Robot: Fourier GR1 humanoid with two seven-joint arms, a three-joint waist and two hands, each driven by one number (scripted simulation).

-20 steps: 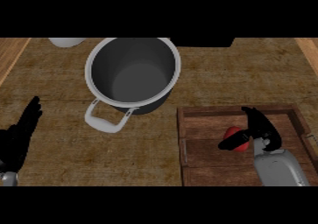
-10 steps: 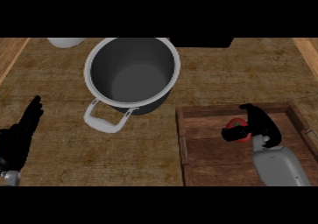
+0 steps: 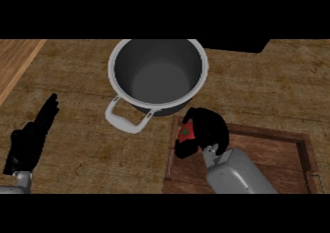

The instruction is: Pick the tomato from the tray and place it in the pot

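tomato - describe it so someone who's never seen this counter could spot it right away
Start at the big grey pot at the top middle of the counter. Just below its rim to the right, at the wooden tray's far-left corner, the right hand curls round the tomato. It is the only red thing in view, with a small green spot on it.

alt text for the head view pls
The right hand holds a red tomato above the wooden tray's left edge, just below an empty grey pot. The left hand rests open at the counter's left.
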